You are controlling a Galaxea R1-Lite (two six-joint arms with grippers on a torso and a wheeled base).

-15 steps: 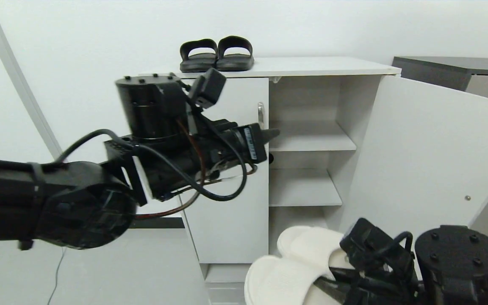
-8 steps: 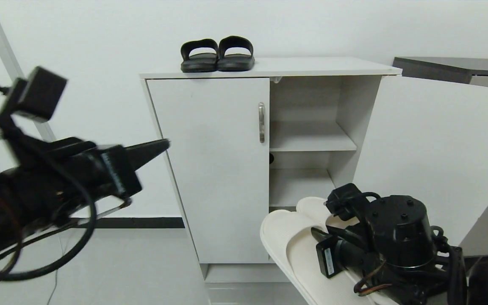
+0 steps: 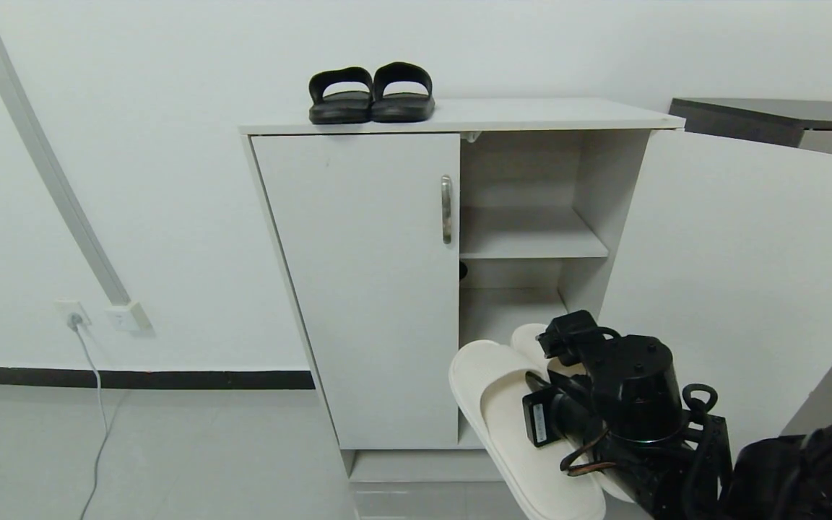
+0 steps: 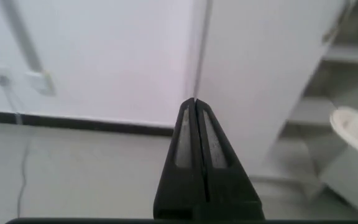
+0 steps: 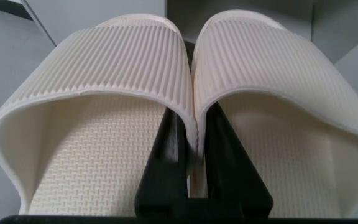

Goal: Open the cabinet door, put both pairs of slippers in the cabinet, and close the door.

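Smooth white cabinet (image 3: 358, 289), ribbed cream slippers (image 3: 500, 410)

A grey strip (image 3: 48, 173) runs slantwise down the white wall (image 3: 170, 58) to a small box (image 3: 128, 316). Beside it a socket (image 3: 71, 312) holds a plug; its cable (image 3: 100, 426) hangs to the grey floor (image 3: 206, 455). A black band (image 3: 134, 378) lines the wall's foot. A dark grey unit (image 3: 777, 112) stands far right

The left end effector (image 4: 196, 106), its fingers pressed together, hangs above the floor (image 4: 92, 168) to the left of the cabinet's closed door (image 4: 260, 68). Past that door's edge are open shelves (image 4: 347, 55) and a white slipper (image 4: 355, 126). A wall socket (image 4: 40, 82) sits above the black baseboard (image 4: 73, 121).
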